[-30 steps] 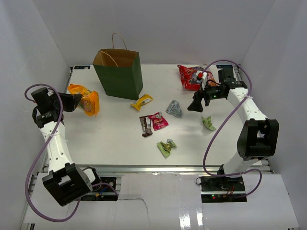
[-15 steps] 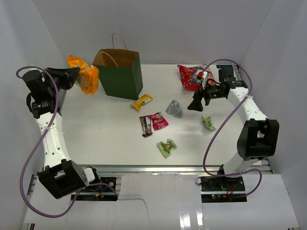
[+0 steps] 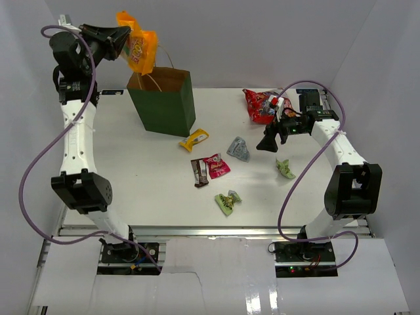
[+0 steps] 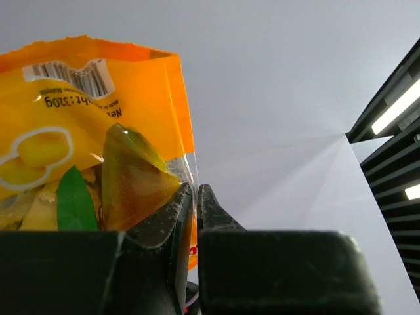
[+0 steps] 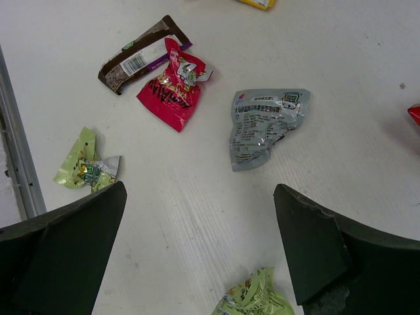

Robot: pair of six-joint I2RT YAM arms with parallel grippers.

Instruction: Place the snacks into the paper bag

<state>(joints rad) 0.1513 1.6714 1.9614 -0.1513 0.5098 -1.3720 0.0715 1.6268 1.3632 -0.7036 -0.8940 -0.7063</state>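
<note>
Orange snack packet [image 3: 139, 49] hangs in the left tool [image 3: 122, 41], whose fingers are clamped together on the wrapper's side edge. The left arm reaches high over the far left corner. The packet dangles with its long axis pointing down, above the upright dark green paper bag [image 3: 169, 111].

Seen from overhead, the packet sits over the bag's left rear rim, so the open mouth lies below it and slightly to the right. By that reading, a small shift rightward and a lowering would help before release, or the packet may catch the rim.

The right tool [image 3: 268, 142] hovers with its fingers spread wide, holding nothing, close to the silver-grey packet [image 5: 266, 128] and a light green packet [image 3: 285, 168]. The red bag [image 3: 257, 105], yellow packet [image 3: 194, 139], pink packet [image 3: 216, 165] and brown packet [image 3: 199, 172] lie loose on the worktop [image 3: 131, 177], outside the bag.
</note>
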